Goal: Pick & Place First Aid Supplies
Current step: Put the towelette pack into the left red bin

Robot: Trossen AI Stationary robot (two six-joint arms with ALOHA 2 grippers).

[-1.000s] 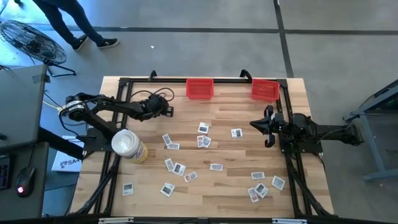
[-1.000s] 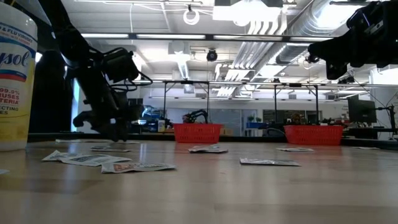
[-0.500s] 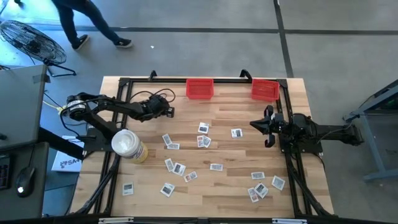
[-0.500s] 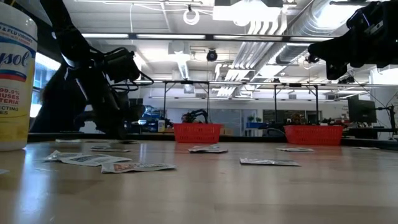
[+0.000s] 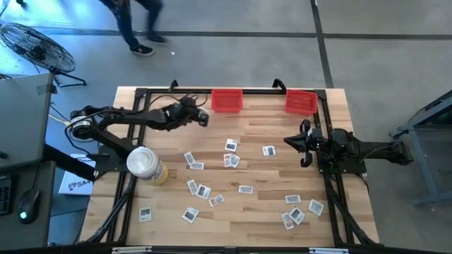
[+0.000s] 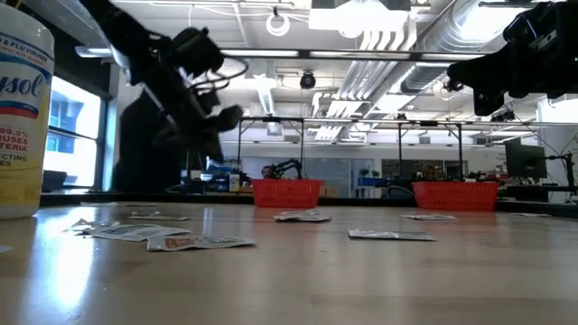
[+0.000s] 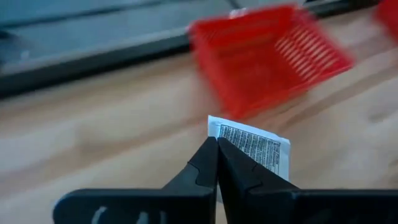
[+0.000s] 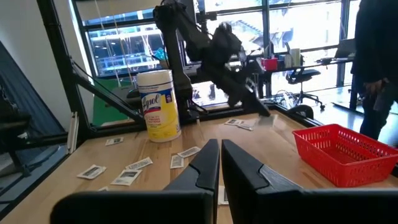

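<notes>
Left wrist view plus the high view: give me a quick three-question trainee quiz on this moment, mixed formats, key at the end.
1. True or false: the left gripper is shut on a packet.
2. Which red bin is nearer the left gripper: A) the left red bin, B) the right red bin?
3. Fill in: the right gripper hangs over the table's right side, its fingers ____ and holding nothing.

Key: 1 true; 2 A; 3 shut.
</notes>
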